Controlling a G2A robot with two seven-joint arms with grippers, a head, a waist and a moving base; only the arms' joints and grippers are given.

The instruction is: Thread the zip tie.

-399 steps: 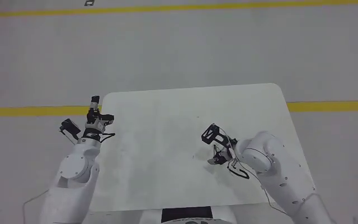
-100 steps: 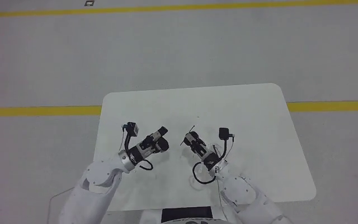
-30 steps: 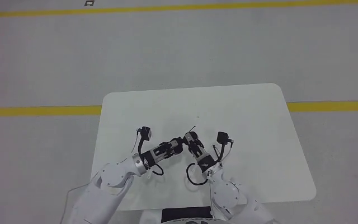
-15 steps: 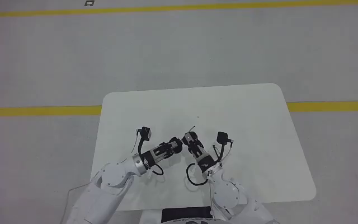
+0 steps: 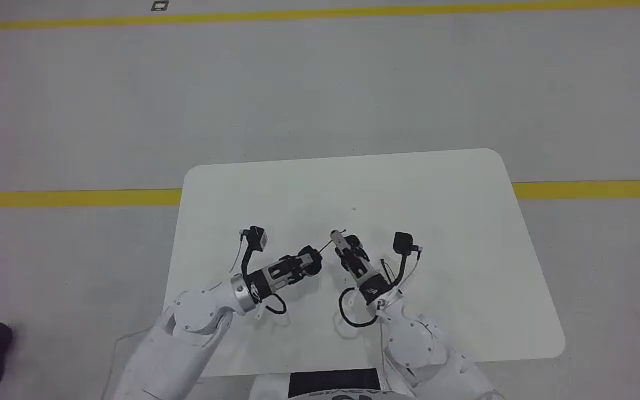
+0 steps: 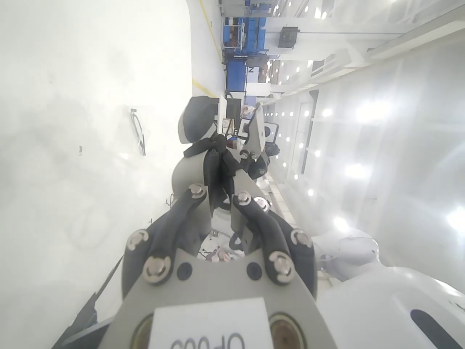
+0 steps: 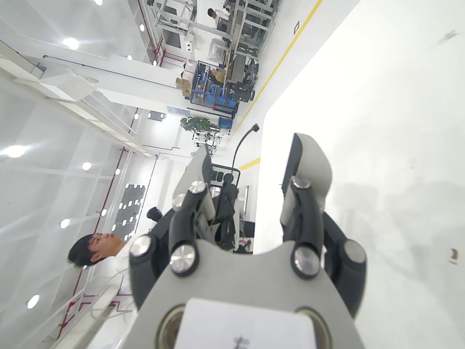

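Observation:
The zip tie [image 5: 333, 238] is a thin black strip above the middle of the white table [image 5: 450, 200]. My left gripper [image 5: 314, 260] is shut on its lower part, seen as a dark band [image 6: 216, 168] between the closed fingers in the left wrist view. The free end curves upward and ends in the small head [image 7: 256, 127]. My right gripper [image 5: 342, 242] faces the left one closely and stands open [image 7: 250, 147]. The strip [image 7: 239, 147] passes between its spread fingers, nearer one finger, and I cannot tell if it touches it.
A small dark mark [image 6: 138, 136] lies on the tabletop near the grippers, and a tiny speck [image 5: 353, 209] sits farther back. The table's rounded far corner [image 7: 270, 112] meets grey floor with a yellow line [image 5: 320, 12].
Over the last second the right gripper has shifted slightly to the right, away from the left one. The left gripper has eased back a little. The zip tie stays between them.

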